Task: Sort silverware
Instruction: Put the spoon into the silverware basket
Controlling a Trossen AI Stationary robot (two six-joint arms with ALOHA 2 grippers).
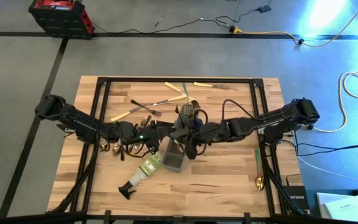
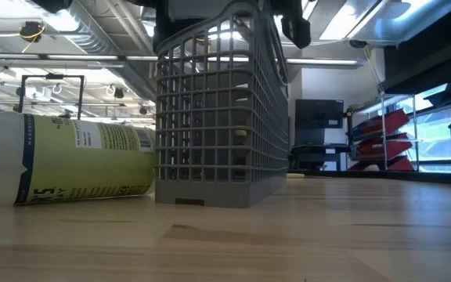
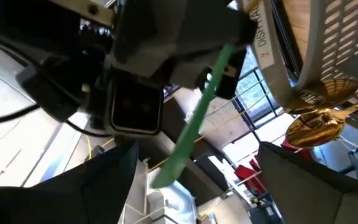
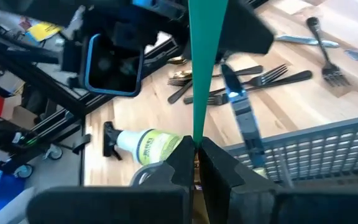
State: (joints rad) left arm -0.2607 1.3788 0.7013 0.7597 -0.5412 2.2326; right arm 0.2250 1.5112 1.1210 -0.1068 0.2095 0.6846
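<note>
Green-handled piece: a slim, flat, smooth green handle (image 4: 201, 68) is seen rising straight up the middle of the right wrist frame; its working end is hidden.
Right tool: the right tool (image 4: 196, 158) is pressed together, pinching the green handle at its lower end.
Left tool: the left tool (image 3: 191, 180) is spread wide, nothing being held; the handle (image 3: 194, 118) is seen slanting between its fingers.
Caddy: a grey plastic mesh caddy (image 1: 174, 155) is stood on the bench at frame centre, under both tools.
Loose silverware: dark forks (image 4: 253, 79) and cream-handled pieces (image 1: 166, 99) are scattered on the wooden bench (image 1: 229, 180), upper centre.
Bottle: a spray bottle (image 1: 143, 171) is laid beside the caddy.
</note>
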